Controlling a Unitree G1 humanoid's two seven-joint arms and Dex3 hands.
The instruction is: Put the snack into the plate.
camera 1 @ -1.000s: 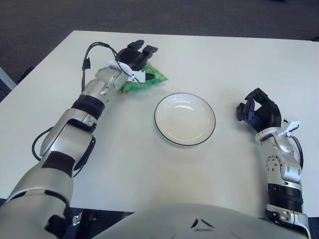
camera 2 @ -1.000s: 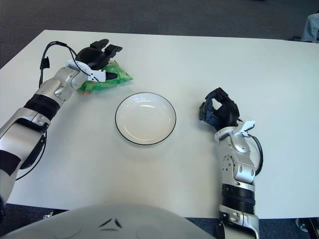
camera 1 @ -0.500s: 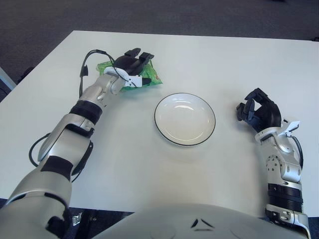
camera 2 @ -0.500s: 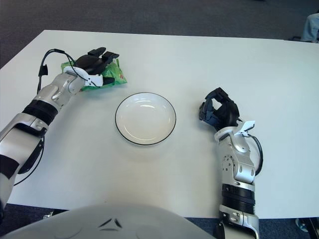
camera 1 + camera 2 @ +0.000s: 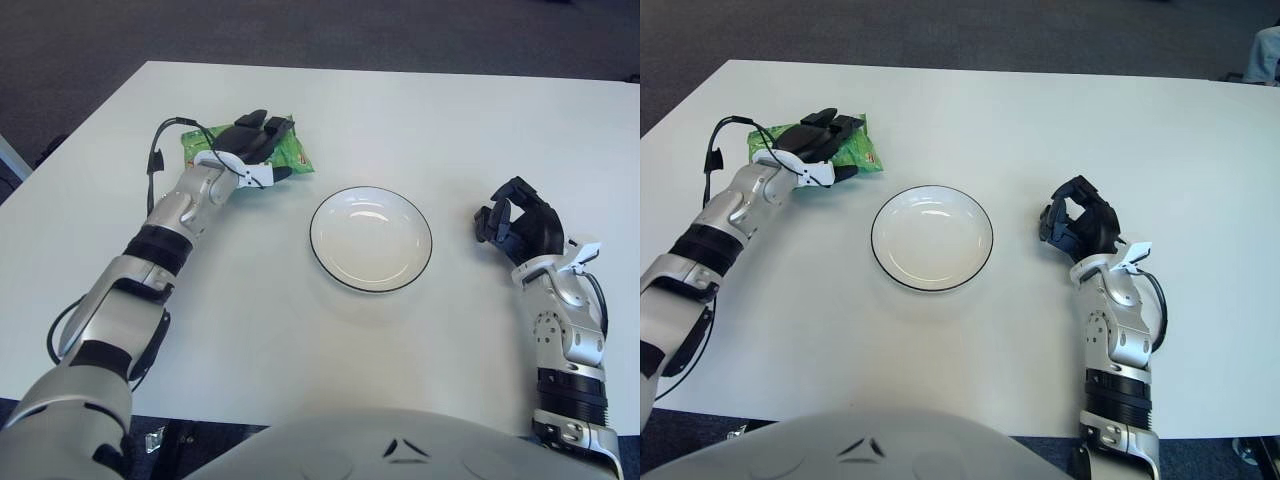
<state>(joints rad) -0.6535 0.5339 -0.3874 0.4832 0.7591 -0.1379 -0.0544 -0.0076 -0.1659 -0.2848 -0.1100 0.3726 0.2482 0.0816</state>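
Fingers (image 5: pixel 262 126) of the left hand (image 5: pixel 245 145) lie flat over the green snack bag (image 5: pixel 292 152), open above it on the white bench (image 5: pixel 300 320), left of and behind the empty plate (image 5: pixel 371 239). Right hand (image 5: pixel 518 222) shows right of the plate, curled loosely on nothing.

Both arms are silver-grey metal with black joint bands; each ends in a black three-finger hand, the left hand (image 5: pixel 250 140) and the right hand (image 5: pixel 518 222), with a white wrist bracket, and black cables loop beside each wrist
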